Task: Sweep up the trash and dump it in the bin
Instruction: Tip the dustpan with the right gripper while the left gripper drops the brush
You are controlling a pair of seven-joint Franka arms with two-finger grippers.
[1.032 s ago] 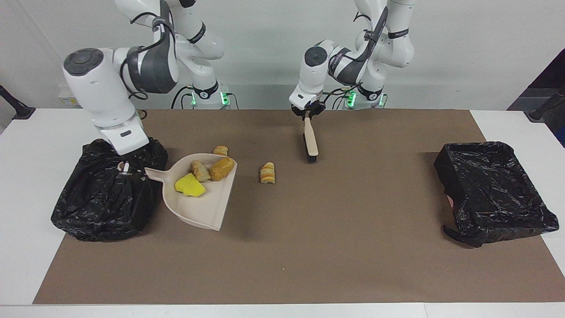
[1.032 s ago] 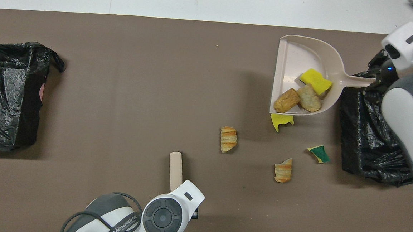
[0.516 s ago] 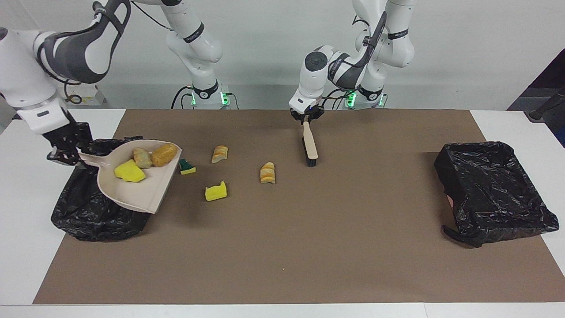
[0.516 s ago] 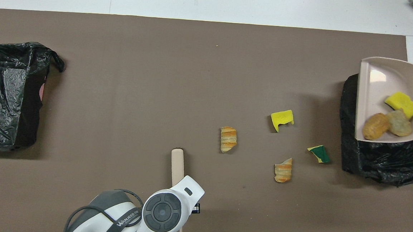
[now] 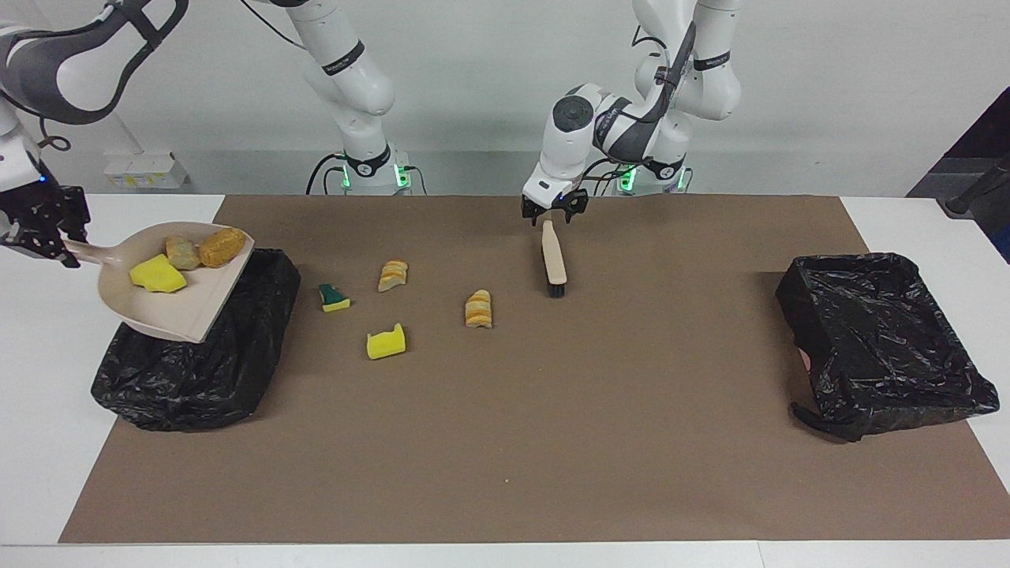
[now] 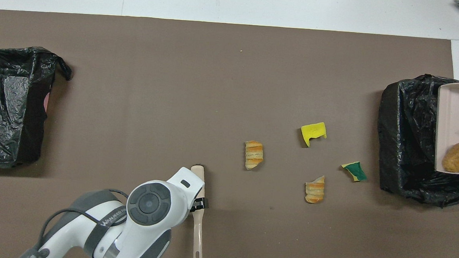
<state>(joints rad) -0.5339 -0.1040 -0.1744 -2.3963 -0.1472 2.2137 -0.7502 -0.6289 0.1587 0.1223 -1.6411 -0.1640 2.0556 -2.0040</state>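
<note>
Right gripper (image 5: 57, 246), clamped on the dustpan (image 5: 185, 312) handle, holds it over the black-lined bin (image 5: 197, 379). Its lip points to 4 o'clock in the facing view, with three trash scraps (image 5: 162, 274) in the pan's middle and near the lip. Loose scraps (image 5: 386, 345) lie at the bin's 3 o'clock. Left gripper (image 5: 552, 207) hangs, jaws apart, over the brush (image 5: 555, 260).

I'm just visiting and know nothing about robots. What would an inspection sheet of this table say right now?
Surface: brown mat on white table.
Job's things: dustpan with three scraps over black bin bag; four scraps on mat; brush lying flat.
Clutter: nothing seen.
Tools: right tool shut on dustpan handle; left tool open over brush handle.
Cables: black cables at arm bases.
Surroundings: second lined bin at left arm's end; white wall.
</note>
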